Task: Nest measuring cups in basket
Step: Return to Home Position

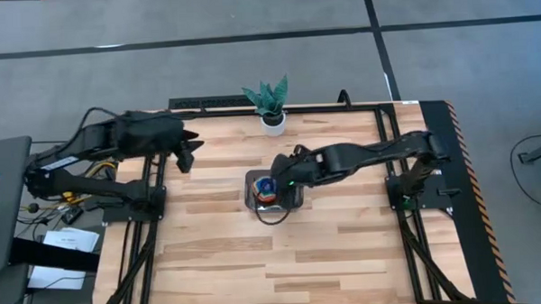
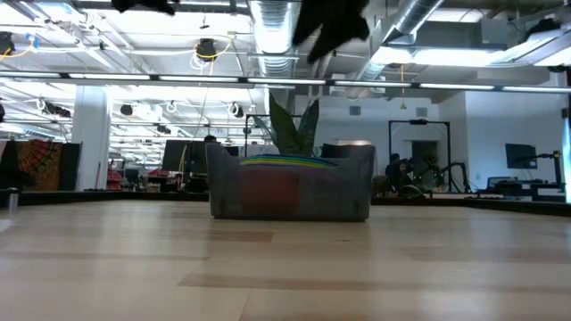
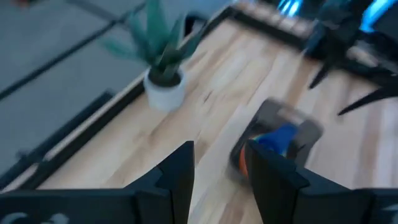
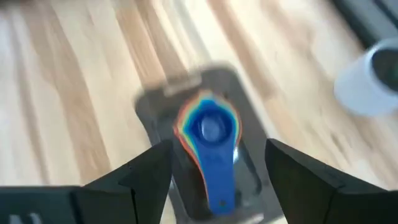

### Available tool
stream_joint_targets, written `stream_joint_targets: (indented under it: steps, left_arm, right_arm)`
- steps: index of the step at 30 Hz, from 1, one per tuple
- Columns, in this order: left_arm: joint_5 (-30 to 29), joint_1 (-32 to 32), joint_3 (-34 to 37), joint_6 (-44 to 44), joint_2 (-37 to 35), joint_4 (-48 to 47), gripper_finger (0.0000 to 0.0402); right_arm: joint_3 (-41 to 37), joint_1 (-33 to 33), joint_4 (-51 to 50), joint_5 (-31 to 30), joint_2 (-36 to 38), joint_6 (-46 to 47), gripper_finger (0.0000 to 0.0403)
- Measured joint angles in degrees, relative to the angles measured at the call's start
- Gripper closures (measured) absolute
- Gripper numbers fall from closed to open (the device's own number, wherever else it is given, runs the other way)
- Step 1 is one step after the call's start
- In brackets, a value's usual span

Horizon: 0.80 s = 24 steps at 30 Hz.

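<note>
Measuring cups (image 1: pixel 267 188) sit nested in one stack inside the mesh basket (image 1: pixel 295 202), which stands near the middle of the wooden table (image 1: pixel 346 249), a little toward its far edge. In the right wrist view the stack (image 4: pixel 208 134) has a blue cup on top, with red, orange and yellow rims showing around it, and the blue handle runs along the length of the basket (image 4: pixel 161 102). From table height only the coloured rims (image 2: pixel 281 161) show above the basket's grey wall (image 2: pixel 290 196).

The right gripper (image 1: pixel 273 177) hangs above the basket with its fingers spread wide and nothing between them. The left gripper (image 1: pixel 188 155) is raised near the far left corner of the table, well apart from the basket, fingers parted and empty.

A potted plant (image 1: pixel 269 102) in a white pot stands at the far edge, just behind the basket.
</note>
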<state>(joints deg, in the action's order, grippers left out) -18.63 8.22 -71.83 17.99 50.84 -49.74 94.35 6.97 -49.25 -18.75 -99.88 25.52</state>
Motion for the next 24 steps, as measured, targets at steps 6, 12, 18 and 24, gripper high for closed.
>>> stream_joint_targets:
  steps: [6,12,18,24]
  left_arm:
    - [-5.88,-8.01,0.01,-4.29,-4.98,10.21,0.0272]
    - [-10.31,-18.19,3.89,-7.88,-8.79,21.10,0.0278]
    - [-18.23,-28.62,20.42,-10.33,-13.47,39.15,0.0301]
    - [-21.17,-31.44,29.61,-15.78,-19.91,50.67,0.0322]
  right_arm:
    - [0.04,1.37,7.64,-0.95,7.19,-1.93,0.0127]
    - [-0.02,4.51,11.40,-0.87,11.02,-5.97,0.0127]
    - [-0.58,6.50,14.89,-2.02,12.96,-7.52,0.0127]
    - [-15.02,7.59,20.62,-6.00,22.37,-4.57,0.0127]
